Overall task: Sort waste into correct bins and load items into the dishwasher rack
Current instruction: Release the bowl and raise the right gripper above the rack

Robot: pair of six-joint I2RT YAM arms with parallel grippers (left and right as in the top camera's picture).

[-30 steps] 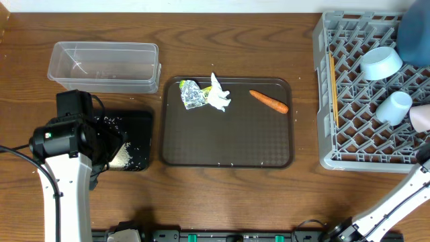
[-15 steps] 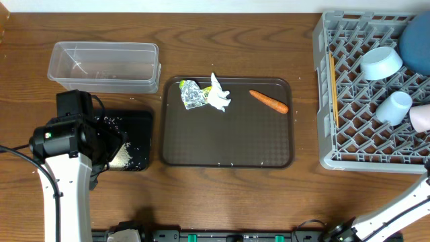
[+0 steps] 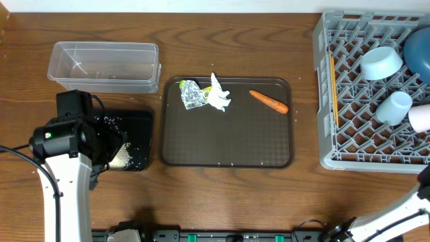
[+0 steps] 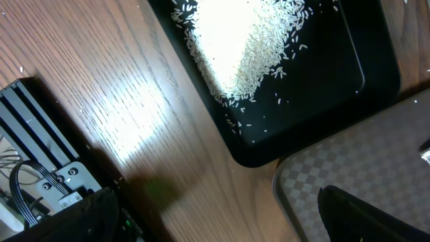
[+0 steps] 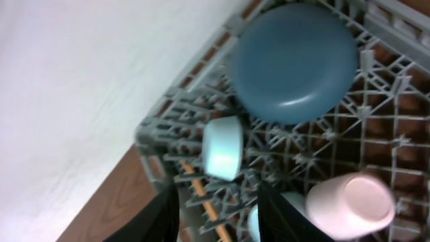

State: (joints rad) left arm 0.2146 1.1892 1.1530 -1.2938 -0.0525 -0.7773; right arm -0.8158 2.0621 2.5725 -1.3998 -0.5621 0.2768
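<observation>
Our left claw (image 4: 211,195) hangs with its jaws spread wide and nothing between them, right above the near corner of the black tray (image 4: 322,114), where the white rice (image 4: 248,40) lies heaped. We judge that sorting step done. Beyond this claw the clear tub (image 3: 104,66) looks empty.

To its right, on the brown tray (image 3: 228,144), the yellow-green wrapper (image 3: 192,94), the white tissue (image 3: 219,98) and the carrot (image 3: 269,101) wait to be binned. The carrot lies flat on a slant, its thin tip towards the left claw's side and the far edge, its thick end towards the rack.

Further right, the dishwasher rack (image 3: 356,161) holds the chopsticks (image 3: 332,81) lengthwise along its left wall, the bowl (image 3: 381,62), the cup (image 3: 394,107) and the blue plate (image 5: 295,60), so loading looks complete. Our right claw (image 5: 222,215) hovers above the rack, jaws apart, gripping nothing.
</observation>
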